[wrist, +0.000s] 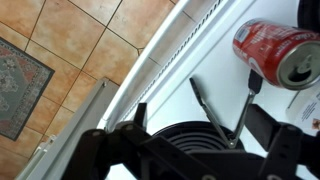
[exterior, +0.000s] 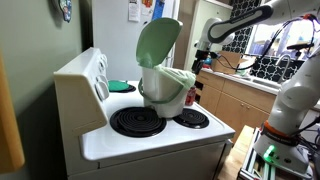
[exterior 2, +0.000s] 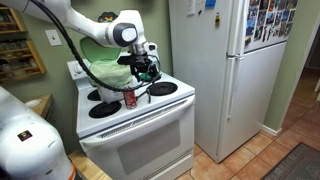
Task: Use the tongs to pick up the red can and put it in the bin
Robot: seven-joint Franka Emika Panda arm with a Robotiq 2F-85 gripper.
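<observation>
A: In an exterior view the gripper [exterior 2: 148,70] is a dark blob, fingers unreadable.
B: Wrist view?
A: There the red can [wrist: 272,48] runs off the right edge, and the bin [wrist: 313,100] is only a white sliver. Rear end of the tongs [wrist: 243,108] is hidden under the gripper, grip unclear.
B: And the tongs from outside?
A: Too small to tell.

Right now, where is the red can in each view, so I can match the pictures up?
Exterior view: centre right, the red can peeks out beside the bin.
Exterior view: centre left, near the front edge of the stove top.
Wrist view: top right, just past the tongs.
Shared landmark: the white stove top.
</observation>
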